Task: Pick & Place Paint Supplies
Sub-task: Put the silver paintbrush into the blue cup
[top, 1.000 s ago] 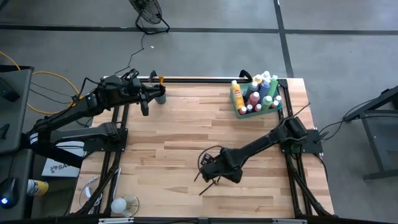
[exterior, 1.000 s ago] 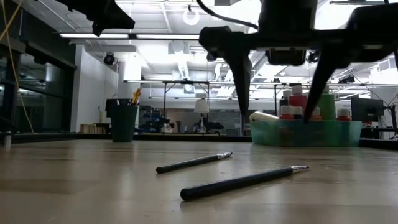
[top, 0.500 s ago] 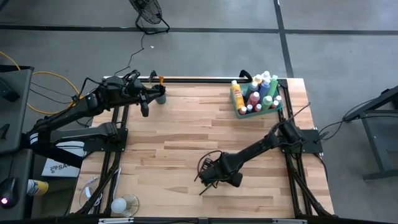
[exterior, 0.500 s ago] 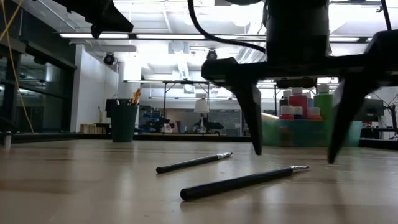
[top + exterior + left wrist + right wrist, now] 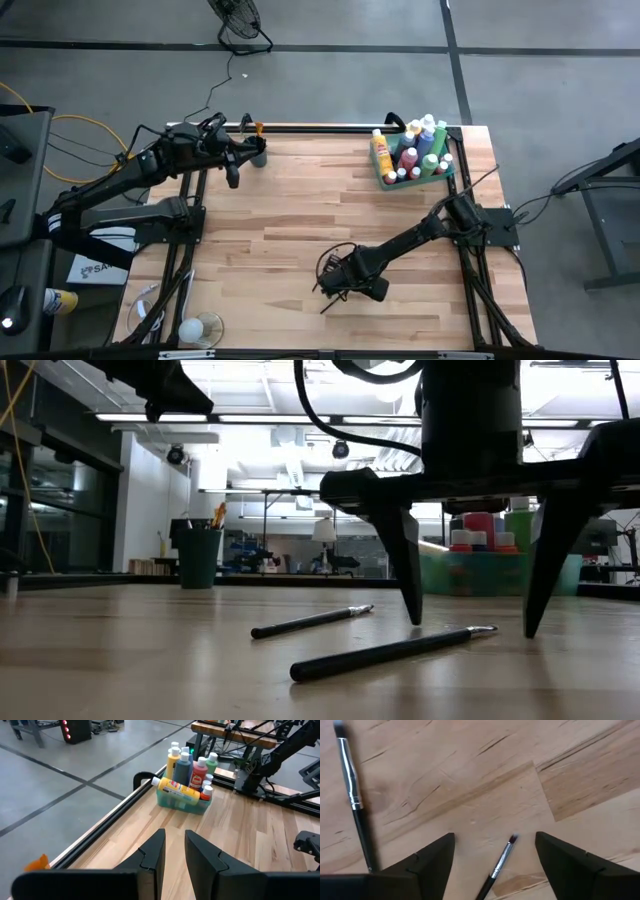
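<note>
a: which colours are seen on the table (image 5: 300,210)?

b: pale blond wood is shown, banded in lighter and darker planks, with brown grain streaks.

a: and the paintbrushes?

b: black handles are seen on the nearer paintbrush (image 5: 390,651) and the farther paintbrush (image 5: 310,621), each with a silver ferrule; a dark reddish tip is shown in the right wrist view.

a: the tray (image 5: 416,180)?

b: translucent green. in it a yellow bottle (image 5: 176,788) with a patterned label and white cap is laid, beside a red bottle (image 5: 198,773) and a blue bottle (image 5: 182,768).

a: the grippers?

b: the right gripper (image 5: 470,628) and the left gripper (image 5: 174,860) are black.
</note>
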### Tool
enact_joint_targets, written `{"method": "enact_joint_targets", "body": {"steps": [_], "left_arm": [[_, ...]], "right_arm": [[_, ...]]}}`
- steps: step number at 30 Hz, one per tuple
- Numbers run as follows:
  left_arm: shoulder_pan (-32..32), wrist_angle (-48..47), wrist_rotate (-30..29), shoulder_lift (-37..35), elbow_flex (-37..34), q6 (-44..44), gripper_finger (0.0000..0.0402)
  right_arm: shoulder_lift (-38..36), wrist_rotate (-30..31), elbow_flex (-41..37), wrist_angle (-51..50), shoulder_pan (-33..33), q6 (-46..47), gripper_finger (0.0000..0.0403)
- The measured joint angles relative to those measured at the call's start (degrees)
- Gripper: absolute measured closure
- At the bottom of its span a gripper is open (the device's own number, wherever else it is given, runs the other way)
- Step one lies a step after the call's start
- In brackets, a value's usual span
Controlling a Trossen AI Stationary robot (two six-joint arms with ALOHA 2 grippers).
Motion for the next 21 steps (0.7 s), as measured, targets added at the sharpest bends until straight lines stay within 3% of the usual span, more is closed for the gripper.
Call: {"method": "enact_joint_targets", "body": {"steps": [14, 21], "left_arm": [[0.0, -0.4, 0.0, 0.0, 0.0, 0.0, 0.0332], [0.0, -0.5, 0.0, 0.0, 0.0, 0.0, 0.0332]], "right_arm": [[0.1, -0.8, -0.1, -0.2, 0.1, -1.0, 0.0281], [0.1, -0.7, -0.1, 0.1, 0.1, -1.6, 0.033]]}}
